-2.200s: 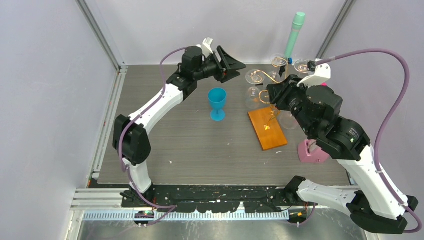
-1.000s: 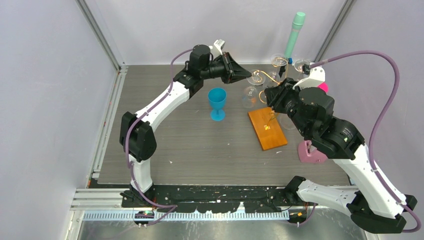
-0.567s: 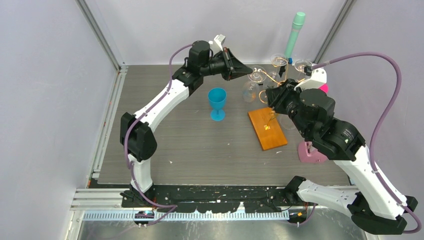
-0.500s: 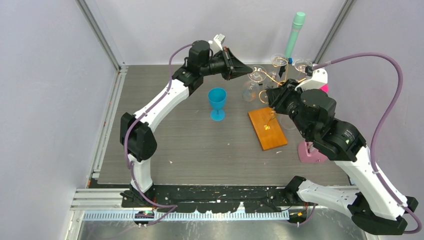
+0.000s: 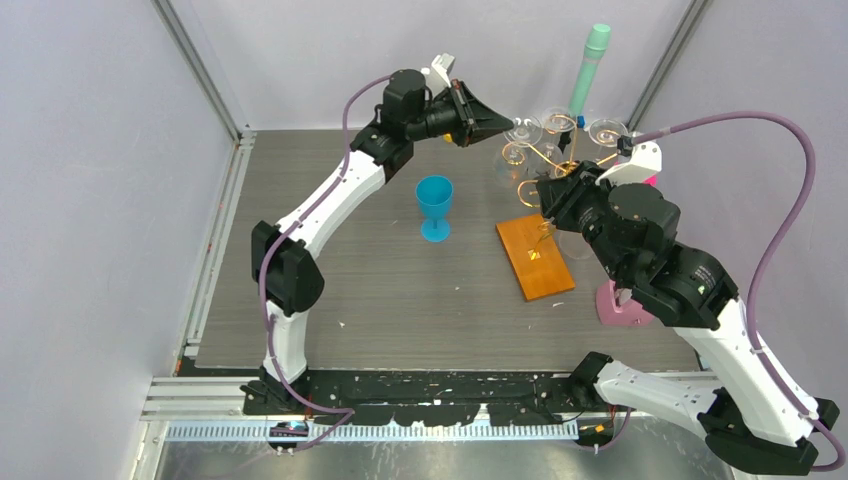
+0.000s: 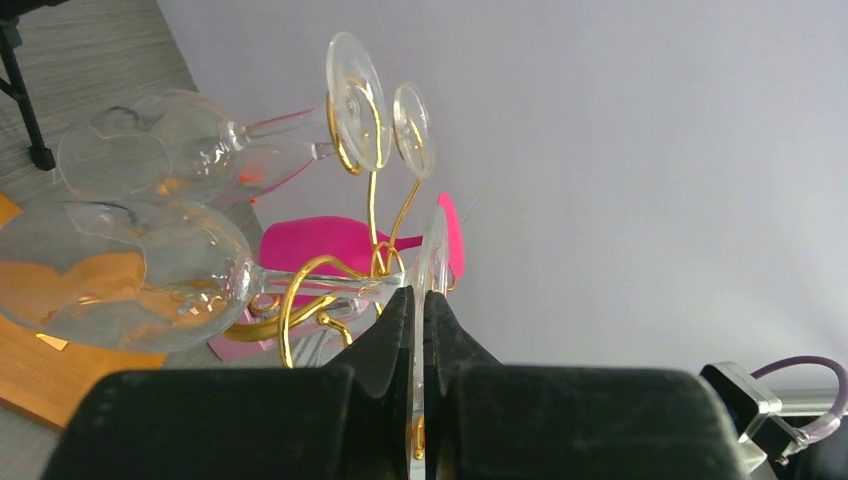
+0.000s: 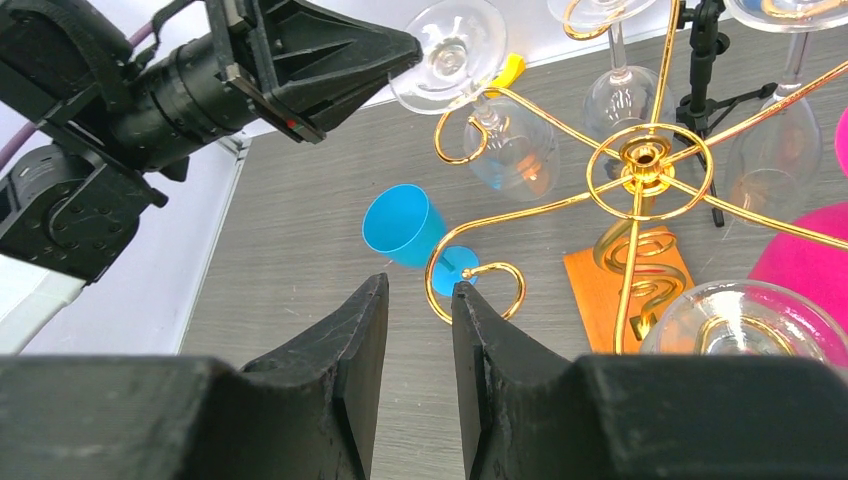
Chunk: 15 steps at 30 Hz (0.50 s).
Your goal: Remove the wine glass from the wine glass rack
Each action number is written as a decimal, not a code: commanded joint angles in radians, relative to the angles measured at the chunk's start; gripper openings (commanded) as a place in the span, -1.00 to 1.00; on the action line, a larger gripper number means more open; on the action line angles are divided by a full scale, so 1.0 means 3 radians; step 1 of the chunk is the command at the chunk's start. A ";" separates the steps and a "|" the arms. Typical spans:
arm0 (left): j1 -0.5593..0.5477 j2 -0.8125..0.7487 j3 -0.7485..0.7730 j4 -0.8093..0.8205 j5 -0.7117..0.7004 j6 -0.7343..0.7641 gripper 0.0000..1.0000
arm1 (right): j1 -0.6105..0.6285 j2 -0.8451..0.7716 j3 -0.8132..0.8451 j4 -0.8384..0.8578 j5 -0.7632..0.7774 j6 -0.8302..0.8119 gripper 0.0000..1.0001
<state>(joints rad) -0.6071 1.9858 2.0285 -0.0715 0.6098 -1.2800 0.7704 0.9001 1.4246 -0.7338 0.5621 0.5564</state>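
Observation:
The wine glass rack (image 5: 547,160) is gold wire with curled arms on an orange wooden base (image 5: 535,255). Several clear glasses hang from it upside down. My left gripper (image 5: 505,126) is shut on the thin foot of one wine glass (image 5: 524,130) at the rack's left arm. In the left wrist view the fingertips (image 6: 400,305) pinch that foot edge-on and the bowl (image 6: 120,270) hangs to the left, its stem still passing among the gold wire (image 6: 372,215). My right gripper (image 7: 418,285) stands open above the table, holding nothing, an empty gold curl (image 7: 478,290) by its right finger.
A blue plastic goblet (image 5: 434,205) stands upright left of the rack. A pink object (image 5: 625,305) lies right of the wooden base. A tall tube with a teal cap (image 5: 590,65) and a small black tripod (image 7: 700,60) stand behind the rack by the back wall.
My left gripper moved right to the rack and shut on the glass's foot, then carried it a little up and toward the back wall. The right arm barely shifted.

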 commanded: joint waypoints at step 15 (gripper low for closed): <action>-0.0151 -0.0522 -0.0635 0.0316 0.0124 -0.0056 -1.00 | -0.0001 -0.0110 -0.0020 0.0160 -0.0007 0.0126 -0.29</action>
<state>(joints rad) -0.6514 1.9884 1.9133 -0.0090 0.6559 -1.3254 0.7704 0.8749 1.4162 -0.7326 0.5579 0.5674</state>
